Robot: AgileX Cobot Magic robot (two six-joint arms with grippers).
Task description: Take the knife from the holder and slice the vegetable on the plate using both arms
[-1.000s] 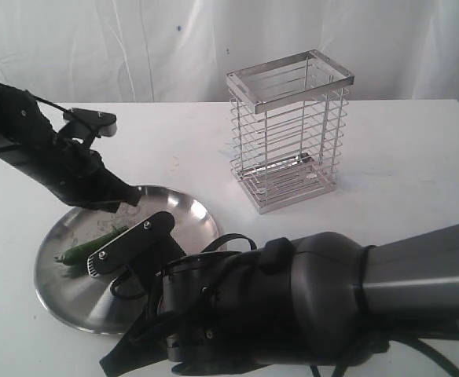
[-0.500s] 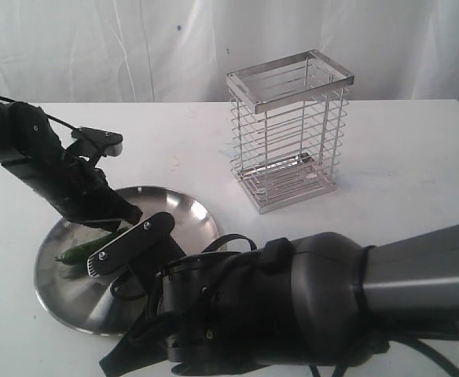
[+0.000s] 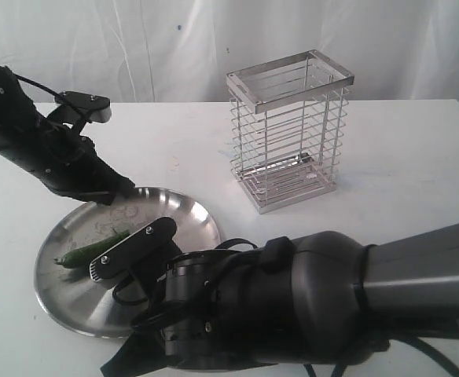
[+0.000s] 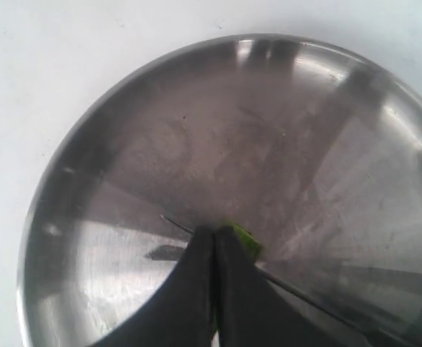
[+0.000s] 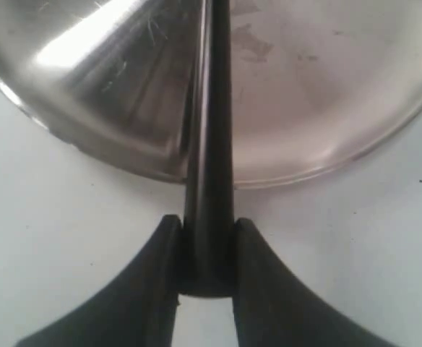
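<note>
The dark-green vegetable (image 3: 92,250) lies on the left part of the steel plate (image 3: 190,210). My left gripper (image 3: 118,193) hangs shut above the plate's far-left rim, apart from the vegetable. In the left wrist view its tips (image 4: 215,233) are pressed together, with a green end of the vegetable (image 4: 243,240) showing just past them. A thin dark line, apparently the knife's blade (image 4: 301,289), crosses the plate (image 4: 124,144) there. My right gripper (image 5: 207,224) is shut on the knife's black handle (image 5: 209,181), which reaches over the plate's rim (image 5: 124,155). The right arm (image 3: 292,298) hides the knife in the exterior view.
The wire holder (image 3: 288,133) stands upright behind the plate, to the right, with a small dark thing showing inside near its bottom. White tabletop (image 3: 402,181) surrounds it. A white curtain closes off the back.
My left gripper dipped onto the vegetable half a second ago and has now lifted up and back to the left. The vegetable stays on the plate. The right arm barely moved.
</note>
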